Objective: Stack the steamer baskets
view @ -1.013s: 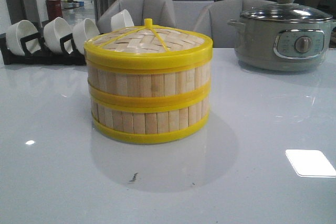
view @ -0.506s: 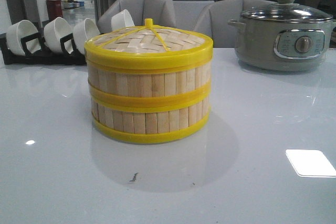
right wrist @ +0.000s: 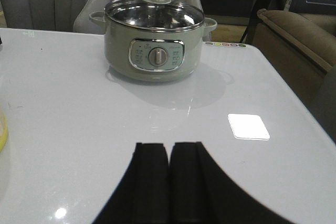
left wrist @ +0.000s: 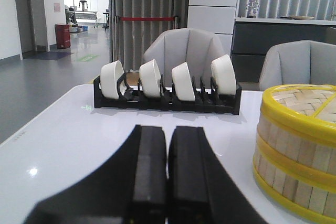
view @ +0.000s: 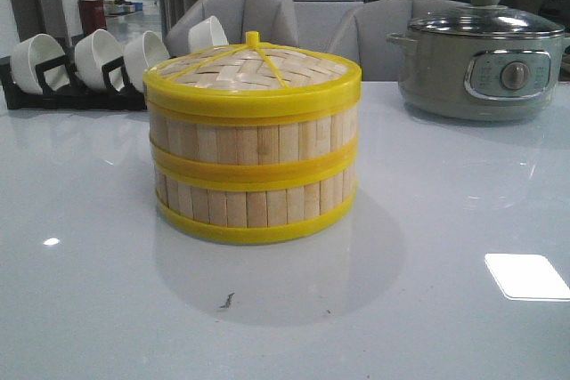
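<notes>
Two steamer baskets of pale bamboo slats with yellow rims stand stacked one on the other at the middle of the white table, with the woven yellow-rimmed lid on top. The stack's edge also shows in the left wrist view, and a sliver of its yellow rim in the right wrist view. My left gripper is shut and empty, off to the stack's left side. My right gripper is shut and empty, off to the stack's right. Neither gripper appears in the front view.
A black rack with white bowls stands at the back left. A grey electric pot with a glass lid stands at the back right. Grey chairs sit behind the table.
</notes>
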`<state>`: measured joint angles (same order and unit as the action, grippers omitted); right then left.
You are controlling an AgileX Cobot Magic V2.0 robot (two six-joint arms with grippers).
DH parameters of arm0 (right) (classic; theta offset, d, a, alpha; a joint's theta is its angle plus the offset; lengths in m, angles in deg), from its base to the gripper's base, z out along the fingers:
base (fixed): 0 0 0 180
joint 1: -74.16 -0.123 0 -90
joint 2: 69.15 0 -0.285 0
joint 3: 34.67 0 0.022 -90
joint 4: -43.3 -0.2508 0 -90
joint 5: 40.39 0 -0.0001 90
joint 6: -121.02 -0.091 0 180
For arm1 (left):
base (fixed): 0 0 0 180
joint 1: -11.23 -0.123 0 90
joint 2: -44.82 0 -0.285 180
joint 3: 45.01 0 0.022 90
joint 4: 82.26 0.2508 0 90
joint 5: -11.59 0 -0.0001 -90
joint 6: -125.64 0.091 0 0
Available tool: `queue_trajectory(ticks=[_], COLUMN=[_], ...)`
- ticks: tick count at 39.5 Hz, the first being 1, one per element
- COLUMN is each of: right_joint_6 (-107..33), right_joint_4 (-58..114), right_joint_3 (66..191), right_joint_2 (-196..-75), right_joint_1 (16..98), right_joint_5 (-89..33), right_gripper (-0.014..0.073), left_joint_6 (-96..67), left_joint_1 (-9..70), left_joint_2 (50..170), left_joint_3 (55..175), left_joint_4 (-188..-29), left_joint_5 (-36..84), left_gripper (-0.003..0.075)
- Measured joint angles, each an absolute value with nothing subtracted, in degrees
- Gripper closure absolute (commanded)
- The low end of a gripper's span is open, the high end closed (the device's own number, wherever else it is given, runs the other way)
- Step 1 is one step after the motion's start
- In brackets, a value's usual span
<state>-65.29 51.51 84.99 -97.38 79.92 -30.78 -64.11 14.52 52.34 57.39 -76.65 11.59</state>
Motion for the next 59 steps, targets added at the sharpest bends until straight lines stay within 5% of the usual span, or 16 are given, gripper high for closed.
queue_trajectory(ticks=[27,59], right_joint_6=[-65.85,-67.77], right_joint_4=[50.26,48.45], right_joint_3=[84.65,66.41], right_joint_2=[-93.34,-76.35], right_joint_1=[79.92,78.07], right_joint_5=[-29.33,-34.77], right_gripper=[0.0526,0.0526], left_joint_6=[-64.11,-64.11], left_joint_1=[14.52,14.52], left_joint_2=[52.34,52.34], left_joint_3=[57.39,57.39], left_joint_4=[-76.65,-76.65], left_joint_5=[11.59,11.59], left_gripper=[0.0636,0.0636])
